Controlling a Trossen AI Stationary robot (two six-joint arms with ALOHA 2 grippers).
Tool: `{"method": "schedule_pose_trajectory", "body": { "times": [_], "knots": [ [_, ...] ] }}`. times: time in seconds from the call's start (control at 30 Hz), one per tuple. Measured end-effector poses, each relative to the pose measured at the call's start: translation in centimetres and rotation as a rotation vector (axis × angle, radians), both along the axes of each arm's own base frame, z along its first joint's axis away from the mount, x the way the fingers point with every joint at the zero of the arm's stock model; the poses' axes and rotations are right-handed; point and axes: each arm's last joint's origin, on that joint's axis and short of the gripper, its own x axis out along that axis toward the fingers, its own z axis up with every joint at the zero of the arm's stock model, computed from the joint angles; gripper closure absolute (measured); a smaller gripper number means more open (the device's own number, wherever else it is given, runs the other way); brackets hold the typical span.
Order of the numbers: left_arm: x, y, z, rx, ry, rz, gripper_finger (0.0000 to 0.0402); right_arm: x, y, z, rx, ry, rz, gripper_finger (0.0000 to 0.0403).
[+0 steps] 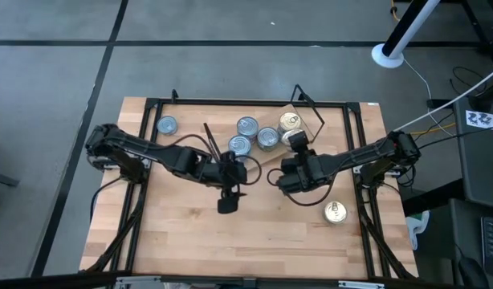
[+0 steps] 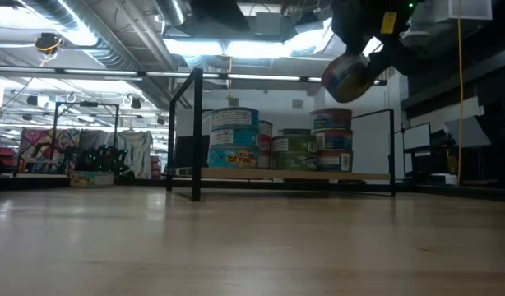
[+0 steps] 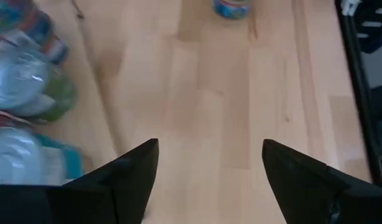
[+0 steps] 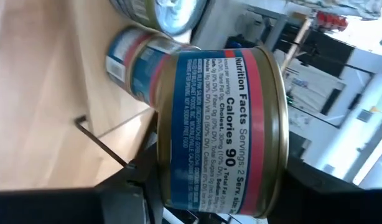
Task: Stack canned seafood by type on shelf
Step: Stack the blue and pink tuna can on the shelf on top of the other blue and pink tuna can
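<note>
tin in hand: a gold-rimmed tin with a blue and red label, carried tilted in the air near the right end of the shelf
how it's held: right pincer is clamped across the tin's round wall, so the flat ends stay free for setting down
how it'll handle: my guess is stiff, smooth metal and fairly heavy for its size. It won't crush, but the slick label could let it twist in the fingers. Gripping the sides near the middle looks like the safe spot
shelf so far: several tins already up there, blue-labelled stack on one side, a green and red-banded group next to it
from above: silvery tops clustered mid-shelf, one more silver-topped tin off alone toward the left end
leftover: one gold pull-ring tin sits on the surface, well apart from the shelf, on the right side
left pincer: spread wide, holding nothing, hovering over bare surface just in front of the shelf
what could go wrong: the tin is tilted, so it probably needs levelling before it lands on a matching stack, or it may slide off
</note>
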Motion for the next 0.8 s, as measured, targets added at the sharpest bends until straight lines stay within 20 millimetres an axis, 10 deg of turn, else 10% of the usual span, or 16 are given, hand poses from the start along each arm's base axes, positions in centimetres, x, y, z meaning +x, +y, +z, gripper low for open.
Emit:
{"method": "schedule_pose_trajectory", "body": {
  "times": [0.8],
  "knots": [
    [-2.1,1.9,3.2,0.105,-0.106,0.049,0.0119,1.1,-8.6,0.0,0.007,-0.12,-0.306,0.0212]
  ]
}}
